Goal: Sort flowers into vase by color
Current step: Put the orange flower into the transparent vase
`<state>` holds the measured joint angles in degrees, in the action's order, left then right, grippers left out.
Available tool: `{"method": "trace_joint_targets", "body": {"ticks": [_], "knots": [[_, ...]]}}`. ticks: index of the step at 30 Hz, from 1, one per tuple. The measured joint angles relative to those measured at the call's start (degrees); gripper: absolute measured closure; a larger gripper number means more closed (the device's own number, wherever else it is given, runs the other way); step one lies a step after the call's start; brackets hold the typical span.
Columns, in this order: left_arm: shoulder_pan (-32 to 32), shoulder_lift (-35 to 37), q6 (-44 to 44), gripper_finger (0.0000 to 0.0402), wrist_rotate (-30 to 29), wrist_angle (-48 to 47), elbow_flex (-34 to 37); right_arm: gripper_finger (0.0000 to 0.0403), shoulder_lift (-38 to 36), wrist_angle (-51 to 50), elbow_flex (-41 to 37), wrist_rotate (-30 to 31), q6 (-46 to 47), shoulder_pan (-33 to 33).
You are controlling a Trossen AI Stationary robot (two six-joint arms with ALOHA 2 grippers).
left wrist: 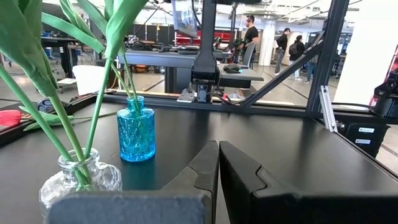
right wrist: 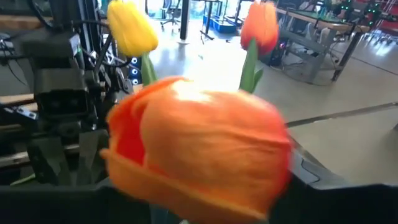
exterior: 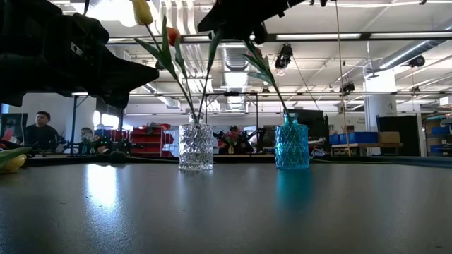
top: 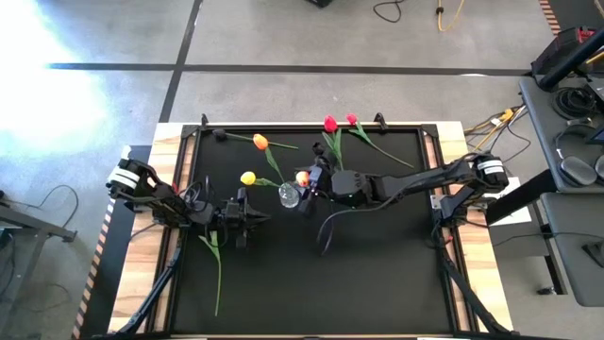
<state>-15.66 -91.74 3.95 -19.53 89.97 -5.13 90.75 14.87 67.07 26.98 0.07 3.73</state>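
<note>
- Black worktop (top: 377,274) fills the middle of the high view, wood-edged, with grey floor around it.
- At frame centre the right gripper (top: 309,178) is at an orange tulip (right wrist: 196,149) already standing in the clear vase (top: 289,195); I cannot tell how its fingers sit, as the bloom hides them.
- Best to let go and back away, clear of the yellow tulip (top: 247,178) also standing in the vase.
- One red tulip lies at upper centre, the other stands in the blue vase; another orange one (top: 260,142) stands in the clear vase, left of them.
- The blue vase (exterior: 292,147) stands near the clear one.
- The left gripper (top: 247,216) waits left of centre, fingers (left wrist: 205,171) together.
</note>
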Motion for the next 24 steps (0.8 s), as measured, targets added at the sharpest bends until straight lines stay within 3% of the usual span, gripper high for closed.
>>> {"method": "trace_joint_targets", "body": {"ticks": [5, 14, 24], "knots": [[0.01, 0.00, 0.00, 0.0402, 0.02, 0.00, -0.02, 0.0183, 0.25, -1.54, 1.92, 0.00, -0.07, 0.02], [0.00, 0.00, 0.00, 0.0402, 0.17, 0.00, -0.02, 0.0129, 0.21, -13.76, 10.54, -0.02, -2.85, 1.62], [-0.02, 0.00, 0.00, 0.0402, 0.40, -0.02, -0.02, 0.0131, 0.08, -24.64, 19.72, 0.17, -10.69, 6.20]]}}
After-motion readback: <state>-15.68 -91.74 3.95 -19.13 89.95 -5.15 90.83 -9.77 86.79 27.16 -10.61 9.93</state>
